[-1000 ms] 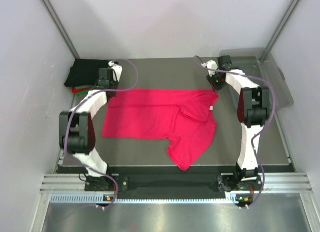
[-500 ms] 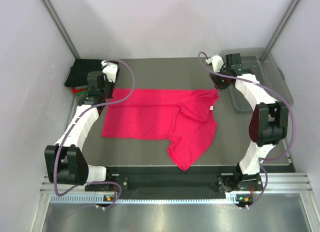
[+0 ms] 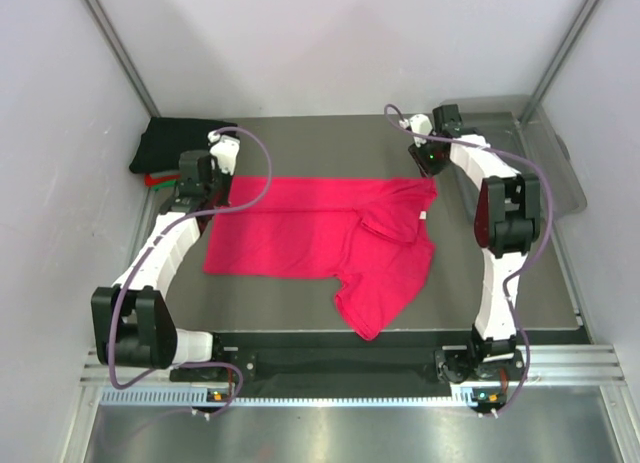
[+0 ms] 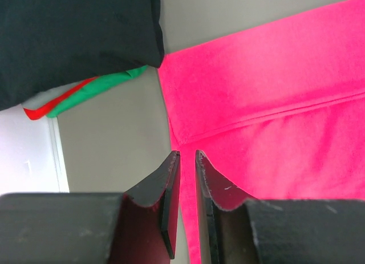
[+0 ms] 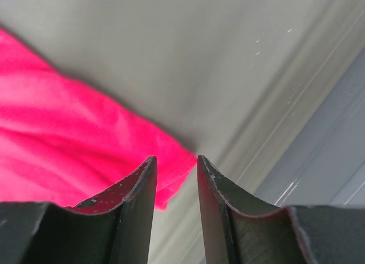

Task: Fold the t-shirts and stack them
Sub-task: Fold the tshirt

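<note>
So the bright pinkish-red tee (image 3: 320,238) is lying flat in the middle of the matte grey table (image 3: 320,143). It's soft cotton, mostly a long rectangle, with one rumpled lobe flopping off its near edge. There's a small white neck label (image 3: 422,218) close to its right end.

The left gripper (image 4: 186,155) is over the tee's far-left corner. Its dark fingers are only a thin slit apart, with nothing pinched between them. A stitched hem line runs across the fabric right there.

The right gripper (image 5: 175,159) hangs over the tee's far-right corner. The gap is a bit wider and the fingers aren't clamped on anything. The pointy cloth corner shows underneath, flat on the table.

Just beyond the tee's far-left corner is the folded stack. The black tee (image 4: 74,41) is on top, smooth and square-edged, with slivers of the green tee (image 4: 97,93) and the red tee (image 4: 51,107) peeking out underneath.

Off past the tee's right end is a clear plastic bin (image 3: 530,153) with rounded corners.
</note>
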